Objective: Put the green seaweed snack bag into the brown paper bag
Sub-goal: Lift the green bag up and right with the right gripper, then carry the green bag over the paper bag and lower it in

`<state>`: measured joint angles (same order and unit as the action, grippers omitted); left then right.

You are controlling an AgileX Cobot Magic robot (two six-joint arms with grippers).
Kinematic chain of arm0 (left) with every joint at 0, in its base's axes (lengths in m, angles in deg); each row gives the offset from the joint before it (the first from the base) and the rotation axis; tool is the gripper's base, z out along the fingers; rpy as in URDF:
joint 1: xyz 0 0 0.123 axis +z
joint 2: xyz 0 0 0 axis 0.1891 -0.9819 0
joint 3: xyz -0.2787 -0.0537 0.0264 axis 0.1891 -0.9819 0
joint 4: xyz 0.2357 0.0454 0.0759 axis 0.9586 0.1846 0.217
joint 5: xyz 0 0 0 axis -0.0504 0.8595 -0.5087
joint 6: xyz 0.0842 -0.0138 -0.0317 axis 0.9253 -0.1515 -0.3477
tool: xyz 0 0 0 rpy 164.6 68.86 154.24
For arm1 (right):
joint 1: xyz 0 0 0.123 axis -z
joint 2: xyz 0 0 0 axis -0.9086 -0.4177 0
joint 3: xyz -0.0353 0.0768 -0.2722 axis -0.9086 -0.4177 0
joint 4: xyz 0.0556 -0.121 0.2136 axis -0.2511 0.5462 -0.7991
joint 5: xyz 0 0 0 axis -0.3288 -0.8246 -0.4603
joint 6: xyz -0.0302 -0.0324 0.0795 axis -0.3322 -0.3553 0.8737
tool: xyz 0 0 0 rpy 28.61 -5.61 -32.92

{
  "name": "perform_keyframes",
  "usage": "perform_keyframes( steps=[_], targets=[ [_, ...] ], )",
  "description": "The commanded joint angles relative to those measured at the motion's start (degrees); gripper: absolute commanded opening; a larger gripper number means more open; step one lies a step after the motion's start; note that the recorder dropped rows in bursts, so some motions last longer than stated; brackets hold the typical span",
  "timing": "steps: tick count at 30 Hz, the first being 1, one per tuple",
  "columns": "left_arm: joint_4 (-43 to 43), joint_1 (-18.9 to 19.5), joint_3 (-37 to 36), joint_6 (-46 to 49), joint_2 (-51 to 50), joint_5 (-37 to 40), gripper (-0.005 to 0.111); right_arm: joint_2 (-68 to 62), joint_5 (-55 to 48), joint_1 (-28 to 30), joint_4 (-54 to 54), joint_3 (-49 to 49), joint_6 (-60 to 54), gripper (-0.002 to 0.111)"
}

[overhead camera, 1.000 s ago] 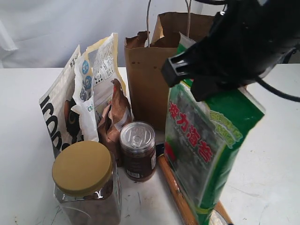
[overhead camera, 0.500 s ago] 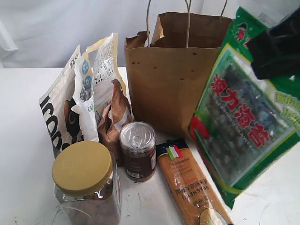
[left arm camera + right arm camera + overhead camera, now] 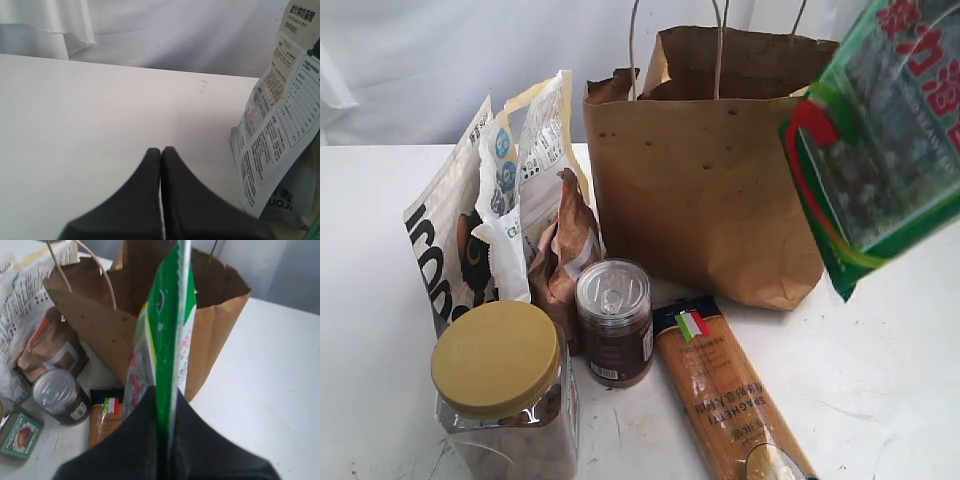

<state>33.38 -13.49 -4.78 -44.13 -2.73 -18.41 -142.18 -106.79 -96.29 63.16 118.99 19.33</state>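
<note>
The green seaweed snack bag [image 3: 885, 140] hangs tilted in the air at the upper right, beside and partly above the right edge of the brown paper bag [image 3: 700, 190]. My right gripper [image 3: 167, 405] is shut on the pouch's edge [image 3: 170, 330], with the open top of the paper bag [image 3: 210, 290] just beyond it. In the exterior view the right gripper itself is out of frame. My left gripper [image 3: 161, 152] is shut on nothing above bare white table, out of the exterior view.
Left of the paper bag stand a white pouch with blue circles [image 3: 505, 190], a dark-brown foil pouch [image 3: 565, 250], a tin can [image 3: 614, 320] and a gold-lidded jar [image 3: 500, 385]. An orange spaghetti packet [image 3: 725, 395] lies in front. A printed white packet [image 3: 277, 130] stands beside the left gripper.
The green snack bag has risen and moved right, from low in front of the paper bag to high beside its right edge. The right arm has left the exterior view.
</note>
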Motion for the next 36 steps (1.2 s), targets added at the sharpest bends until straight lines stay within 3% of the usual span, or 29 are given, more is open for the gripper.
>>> perform_keyframes(
  steps=[1, 20, 30, 36],
  targets=[
    [0.1, -0.3, -0.3, -0.1, 0.3, -0.5, 0.000, -0.3, 0.8, 0.3, 4.6, 5.0, 0.2, 0.000],
    [0.1, -0.3, -0.3, -0.1, 0.3, -0.5, 0.000, -9.8, 12.4, 0.3, 9.6, 18.0, -4.4, 0.000],
    [0.1, -0.3, -0.3, -0.1, 0.3, -0.5, 0.000, -16.0, 20.0, 2.7, 9.8, 18.5, -10.0, 0.000],
    [0.1, -0.3, -0.3, -0.1, 0.3, -0.5, 0.000, -19.2, 21.5, 4.1, 2.7, 18.3, -16.1, 0.000]
  ],
)
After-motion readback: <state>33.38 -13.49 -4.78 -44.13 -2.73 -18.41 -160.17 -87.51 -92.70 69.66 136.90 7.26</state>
